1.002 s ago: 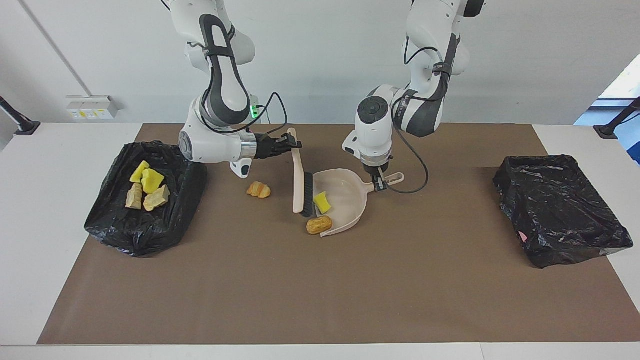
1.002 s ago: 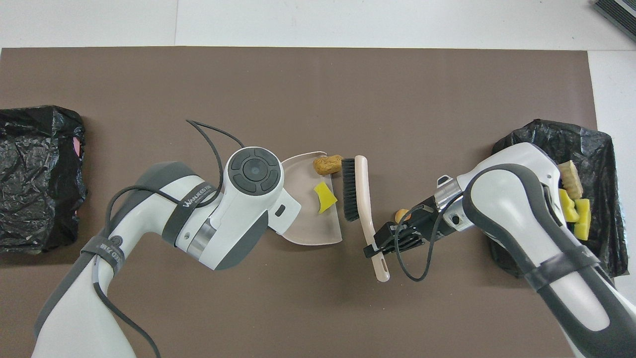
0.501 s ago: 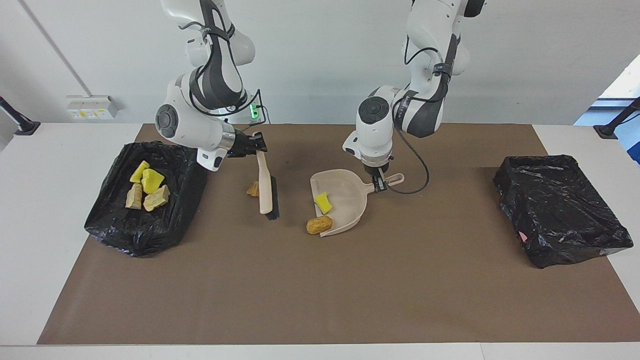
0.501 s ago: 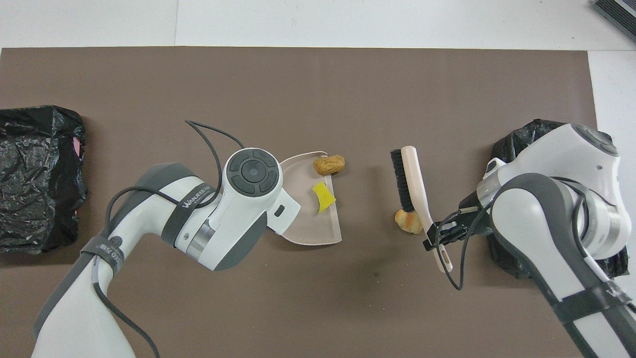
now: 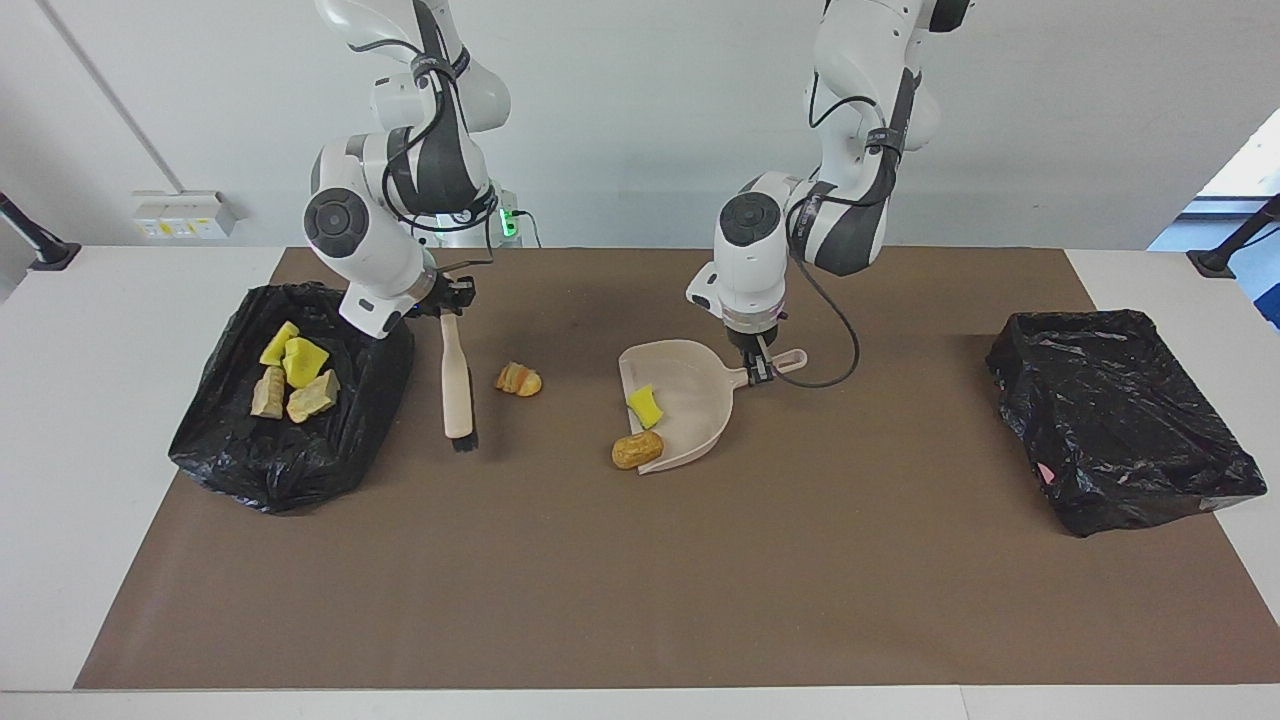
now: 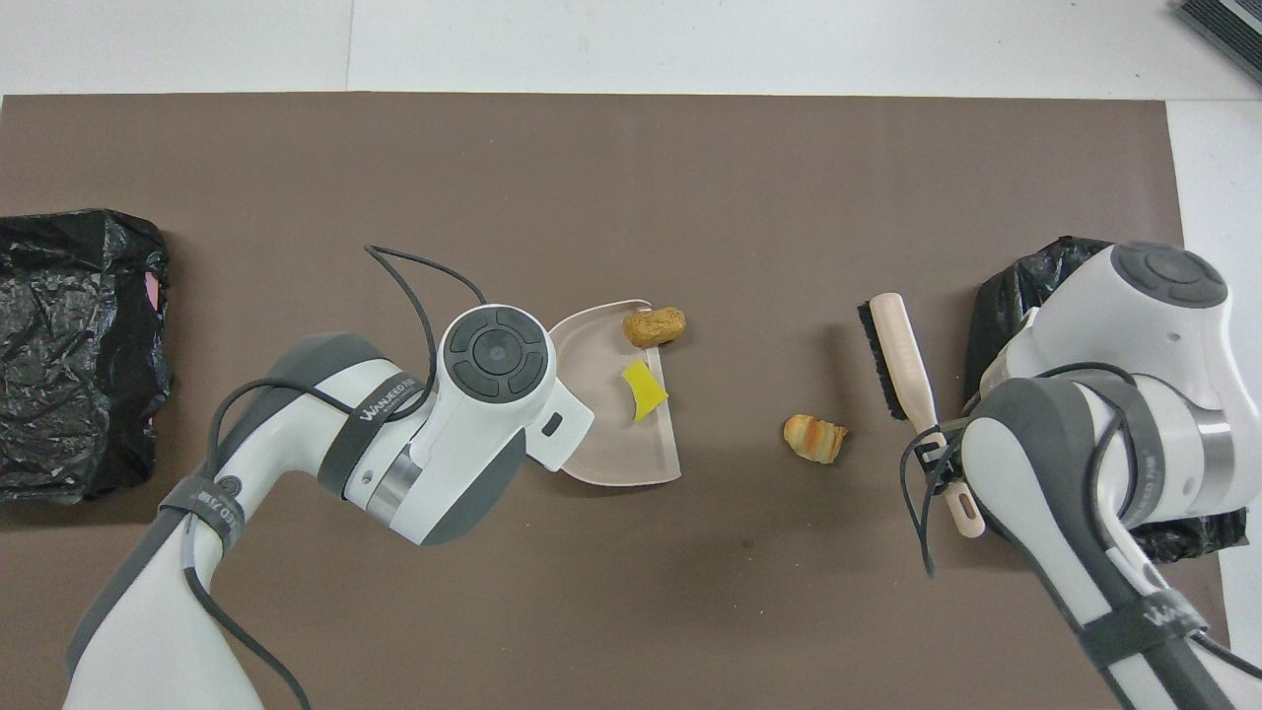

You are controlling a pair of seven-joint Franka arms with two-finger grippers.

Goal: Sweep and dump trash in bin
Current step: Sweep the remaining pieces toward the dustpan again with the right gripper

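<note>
My left gripper (image 5: 760, 368) is shut on the handle of the beige dustpan (image 5: 695, 410) (image 6: 631, 449), which rests on the mat. A yellow trash chunk (image 5: 645, 405) (image 6: 645, 389) lies in the pan. A tan piece (image 5: 638, 450) (image 6: 653, 326) sits at its lip. My right gripper (image 5: 452, 297) (image 6: 932, 456) is shut on the handle of the beige brush (image 5: 457, 385) (image 6: 902, 360), bristles down. The brush hangs between a croissant-like piece (image 5: 518, 379) (image 6: 814, 438) and the bin (image 5: 290, 450), which holds several pieces (image 5: 295, 375).
A second black-lined bin (image 5: 1120, 420) (image 6: 79, 345) stands at the left arm's end of the brown mat. In the overhead view my right arm covers most of the bin (image 6: 1001, 296) with the trash, and my left wrist hides the dustpan's handle.
My right arm has swung the brush away from the dustpan, past the croissant-like piece, toward the bin at its end. The left arm and dustpan have hardly moved.
</note>
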